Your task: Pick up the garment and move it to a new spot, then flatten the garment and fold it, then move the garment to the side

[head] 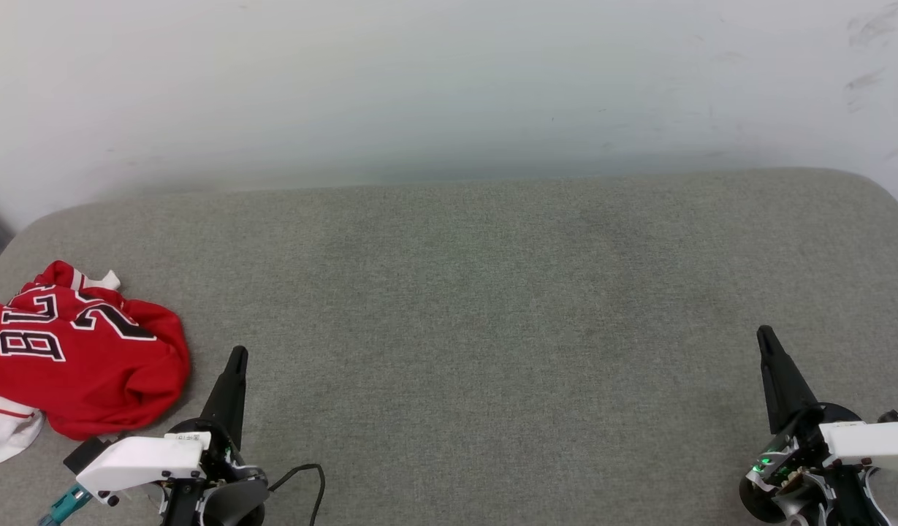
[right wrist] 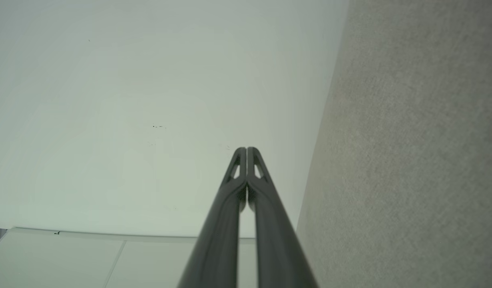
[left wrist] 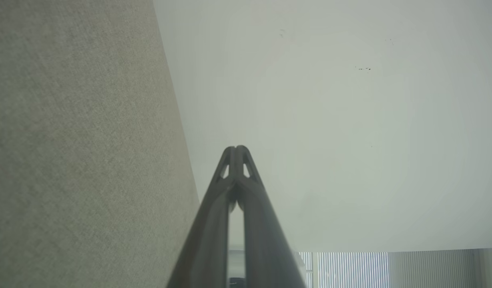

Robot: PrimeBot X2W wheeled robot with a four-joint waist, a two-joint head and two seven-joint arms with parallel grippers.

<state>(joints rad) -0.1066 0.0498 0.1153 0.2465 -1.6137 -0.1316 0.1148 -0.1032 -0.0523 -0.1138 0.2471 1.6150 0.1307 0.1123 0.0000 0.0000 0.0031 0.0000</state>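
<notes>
1. The red jersey (head: 83, 358) lies crumpled in a heap at the left edge of the grey cushion (head: 492, 292), on the robot's left side and towards the front.
2. Its black, white-edged lettering and number face up and run sideways. A white sleeve with a red stripe pokes out at the heap's lower left, and a bit of striped trim shows at the top.
3. The left gripper (head: 237, 353) sits just to the right of the heap, near it but not touching. Its fingers are pressed together into one dark point and pinch nothing.
4. From the left wrist, that gripper (left wrist: 237, 149) shows its two tips meeting, with the cushion on one side and the pale wall (left wrist: 350, 120) ahead.
5. The right gripper (head: 764, 333) is at the lower right, well apart from the jersey, fingers pressed together and empty.
6. The right wrist view shows the same: the tips (right wrist: 246, 150) touch, with nothing between them.
7. A thin black cable (head: 313, 471) loops on the cushion beside the left arm.
8. The wall behind the cushion has faint scuff marks (head: 869, 51) at the upper right.
</notes>
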